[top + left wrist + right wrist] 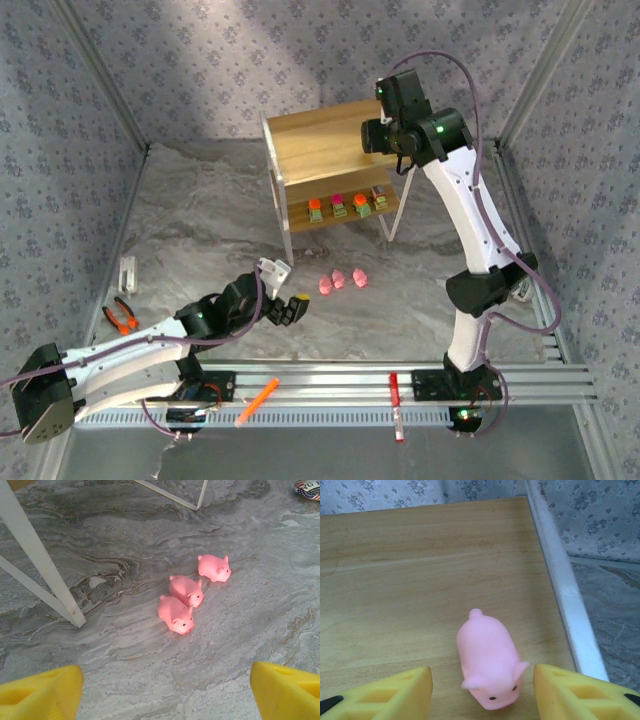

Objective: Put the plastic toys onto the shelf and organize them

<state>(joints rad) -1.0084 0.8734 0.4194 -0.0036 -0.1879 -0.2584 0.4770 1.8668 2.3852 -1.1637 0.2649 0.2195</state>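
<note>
**Entry: one pig on the top board, three on the table**

Right pincer (pixel 482 692). State: open, grasping nothing; a gap shows on either side of the toy.
- Between the fingers: pig (pixel 487 665), resting on the top board (pixel 395 580) of the shelf (pixel 300 160), snout toward the camera, tail away.
- Just right of it: the board's white rail (pixel 560 595), then the drop to the table.
- Beyond: bare board.

Hazard (judged): the pig sits close to that right edge. A finger brushing it on the way up, or a soft flank clinging to a pad, could tip it over the rail.

Left pincer (pixel 162 695). State: open and empty, low over the table (pixel 250 645).
- Ahead, centred: three pigs (pixel 176 614), the nearest two touching or just beside each other, the third slightly apart beyond.
- Ahead left: shelf leg (pixel 30 555).
- Farther, under the top board: four blocks (pixel 339 207) in a row on the lower board (pixel 395 208).

Hazard (judged): the pigs are bunched. Closing on the nearest could catch or shove its neighbour. A swing to the left could strike the leg and jolt the toys already shelved.
</note>
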